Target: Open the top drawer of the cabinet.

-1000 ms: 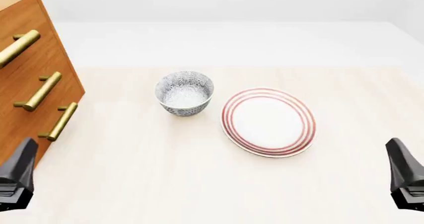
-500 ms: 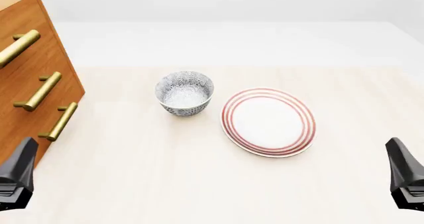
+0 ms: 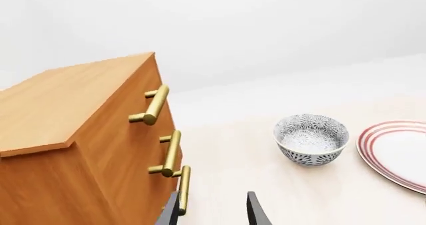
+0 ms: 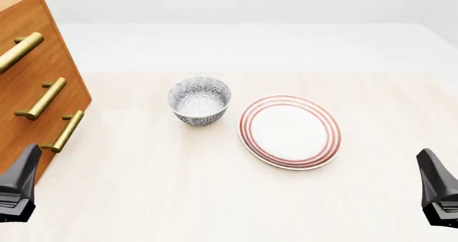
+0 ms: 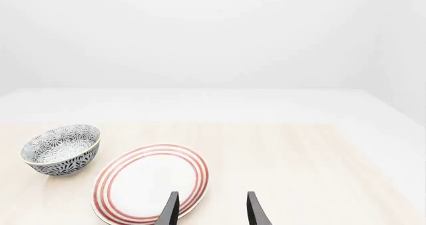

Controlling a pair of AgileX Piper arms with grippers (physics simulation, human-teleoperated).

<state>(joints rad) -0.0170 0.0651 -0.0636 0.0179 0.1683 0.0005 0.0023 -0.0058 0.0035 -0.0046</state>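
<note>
Both grippers sit right at the near edge of the desk [image 4: 179,199], the left gripper [image 3: 211,212] low in the front view's left corner and the right gripper [image 5: 211,210] in the right corner, well apart from each other. Left fingers [image 3: 255,211] are spread with a clear gap, holding nothing and touching nothing; one fingertip shows up just beside the lowest brass handle [image 3: 183,190] in the wrist view, but I can't tell if they actually meet. Right fingers [image 5: 254,208] are parted about the same, also empty, hovering above the near rim of the red-ringed plate [image 4: 290,131]. A bit further out and left of the plate is the patterned bowl [image 4: 199,100], upright, near the plate but not touching it. The cabinet [image 4: 21,108] stands on the left side of the desk, drawer fronts facing right toward the bowl. The top drawer [image 3: 143,93] looks shut, its bar handle [image 4: 18,51] sticking out from the front, above the middle handle [image 4: 43,99].
</note>
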